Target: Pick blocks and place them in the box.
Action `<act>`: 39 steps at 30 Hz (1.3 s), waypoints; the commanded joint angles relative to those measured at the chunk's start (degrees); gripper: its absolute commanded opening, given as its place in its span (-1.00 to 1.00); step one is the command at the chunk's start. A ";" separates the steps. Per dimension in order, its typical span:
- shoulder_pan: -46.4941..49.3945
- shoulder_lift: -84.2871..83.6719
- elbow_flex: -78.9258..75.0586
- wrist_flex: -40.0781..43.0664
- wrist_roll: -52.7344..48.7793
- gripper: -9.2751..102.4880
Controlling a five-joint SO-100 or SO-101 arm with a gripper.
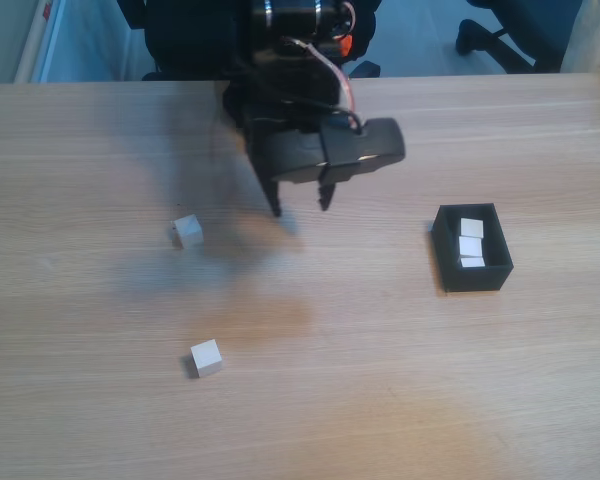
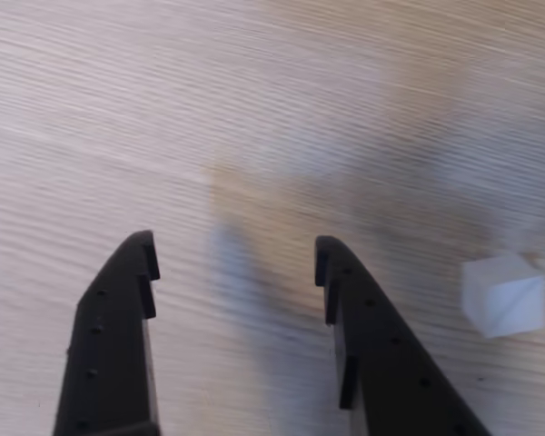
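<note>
**2 blocks loose on the table, 3 in the box, pincer hanging empty**

Nearest the pincer lies a pale block (image 1: pixel 188 231), off to its left in the fixed view and a little lower in the picture. In the wrist view a block (image 2: pixel 504 294) sits to the right of the right-hand finger, apart from it, turned so 1 corner points toward the camera. A second loose block (image 1: pixel 206 357) rests farther from the pincer, below and to its left in the fixed view, well apart from the first.

The black box (image 1: pixel 450 256) stands to the pincer's right in the fixed view, well clear of it, open side up. Inside it are 3 more blocks (image 1: pixel 470 243) lined up in a row along its length, touching or nearly touching one another.

The pincer (image 1: pixel 300 206) points down at bare wood between the nearer loose block and the box. Its 2 black fingers (image 2: pixel 118 309) stand apart with only table grain between them, gripping nothing (image 2: pixel 236 247). A dark shadow spreads over the wooden table (image 1: pixel 380 400) under and to the left of the arm in the fixed view.

Beyond the table's far edge, the base of a chair (image 1: pixel 490 35) shows on the floor.
</note>
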 commanded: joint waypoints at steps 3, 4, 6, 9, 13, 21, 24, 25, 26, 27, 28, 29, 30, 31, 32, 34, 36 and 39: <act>5.10 -5.54 -3.87 -1.41 -9.23 -0.51; 6.15 -7.21 -5.01 -1.58 -10.55 -0.51; 7.82 -10.99 -7.91 -1.76 -12.39 -0.51; 9.93 -17.58 -13.71 -2.20 -13.80 -0.51; 11.87 -26.72 -23.82 -2.46 -15.03 -0.52; 13.54 -42.28 -42.28 -3.16 -15.21 -0.52; 14.06 -46.67 -47.29 -3.16 -15.21 -0.52; 14.24 -47.90 -48.34 -3.25 -15.21 -0.52; 14.41 -48.96 -49.22 -3.25 -15.21 -0.52; 14.59 -50.10 -50.10 -3.43 -15.21 -0.52; 14.85 -51.15 -51.06 -3.43 -15.12 -0.52; 15.03 -52.38 -52.03 -3.52 -15.12 -0.51; 15.21 -53.61 -53.00 -3.87 -15.12 -0.51; 15.47 -54.76 -53.70 -4.39 -15.21 -0.51; 15.64 -55.90 -54.67 -4.83 -15.21 -0.51; 15.82 -58.01 -56.43 -5.27 -15.47 -0.51; 15.91 -60.03 -58.54 -5.36 -15.56 -0.51; 15.91 -62.58 -61.79 -5.45 -15.56 -0.51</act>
